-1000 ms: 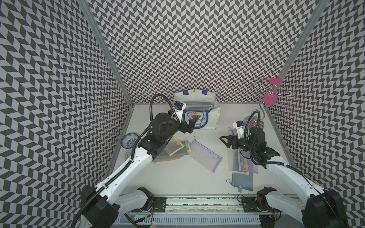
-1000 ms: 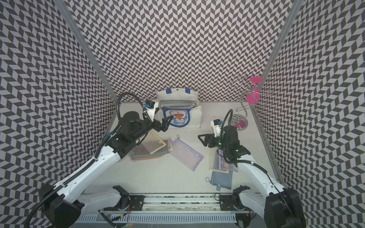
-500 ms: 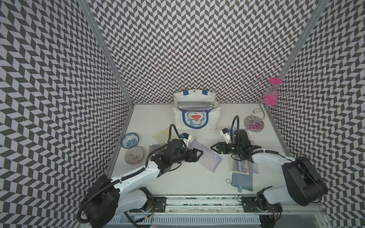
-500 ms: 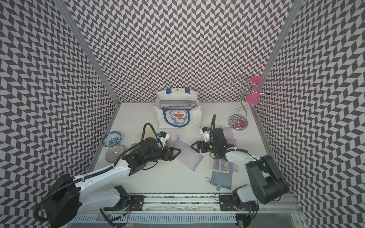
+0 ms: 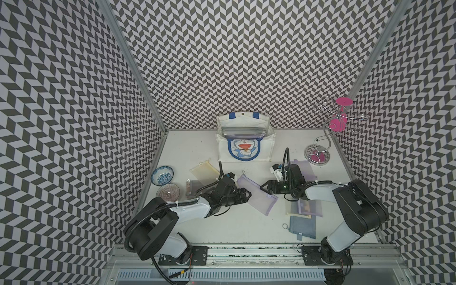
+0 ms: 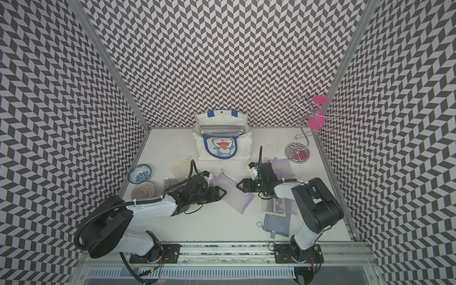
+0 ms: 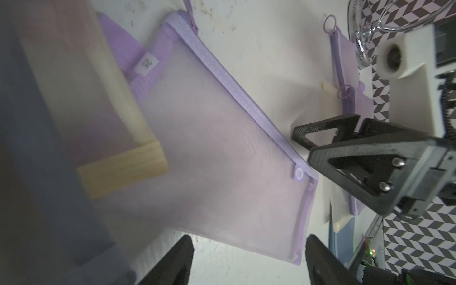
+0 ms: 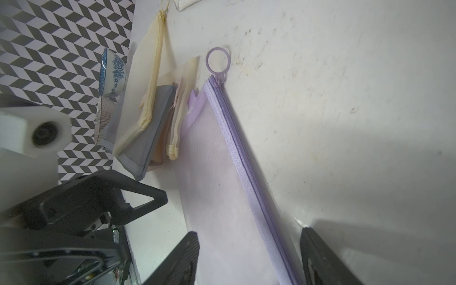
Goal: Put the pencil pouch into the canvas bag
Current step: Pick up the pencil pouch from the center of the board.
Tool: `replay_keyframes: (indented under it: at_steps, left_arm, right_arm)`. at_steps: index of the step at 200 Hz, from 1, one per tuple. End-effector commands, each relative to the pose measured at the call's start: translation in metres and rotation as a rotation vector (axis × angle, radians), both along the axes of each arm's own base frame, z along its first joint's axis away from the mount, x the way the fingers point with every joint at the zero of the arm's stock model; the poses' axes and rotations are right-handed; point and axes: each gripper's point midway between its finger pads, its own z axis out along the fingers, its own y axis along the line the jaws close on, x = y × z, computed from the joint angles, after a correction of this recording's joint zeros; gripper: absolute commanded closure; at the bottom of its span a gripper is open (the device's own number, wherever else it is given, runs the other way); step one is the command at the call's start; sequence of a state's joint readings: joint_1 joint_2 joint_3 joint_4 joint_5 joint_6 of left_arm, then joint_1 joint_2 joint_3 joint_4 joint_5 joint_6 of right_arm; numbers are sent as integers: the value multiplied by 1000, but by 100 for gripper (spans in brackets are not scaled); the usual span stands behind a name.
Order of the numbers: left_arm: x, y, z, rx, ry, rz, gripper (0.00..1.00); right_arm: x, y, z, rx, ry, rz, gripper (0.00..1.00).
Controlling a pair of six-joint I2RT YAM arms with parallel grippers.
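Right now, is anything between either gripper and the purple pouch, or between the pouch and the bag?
Nothing visible. The left gripper and right gripper stand open at the purple pouch; bare table runs to the bag.

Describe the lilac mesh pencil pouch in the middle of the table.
The lilac see-through mesh pencil pouch, flat rectangle, lies slantwise on the white table. Its zipper along one long edge is closed, ring pull at the far end. The left end effector and right end effector sit at opposite long edges, jaws open; contact unclear.
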State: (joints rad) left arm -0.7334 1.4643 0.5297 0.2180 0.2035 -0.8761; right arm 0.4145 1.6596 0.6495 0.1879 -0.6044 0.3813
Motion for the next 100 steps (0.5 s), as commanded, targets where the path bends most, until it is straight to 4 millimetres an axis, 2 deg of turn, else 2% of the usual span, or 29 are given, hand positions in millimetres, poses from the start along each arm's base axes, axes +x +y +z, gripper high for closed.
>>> replay_keyframes:
  at_steps: [1,52,100]
  left_arm:
    - [15,-1,-8,5,-6,63,31]
    - [26,-9,-38,24,41,72,35]
    - [31,-16,-42,13,31,55,37]
  right_arm:
    - [9,6,2,4,-50,8,34]
    - [-16,5,-5,13,-17,24,34]
    - [-49,6,-6,53,20,42,35]
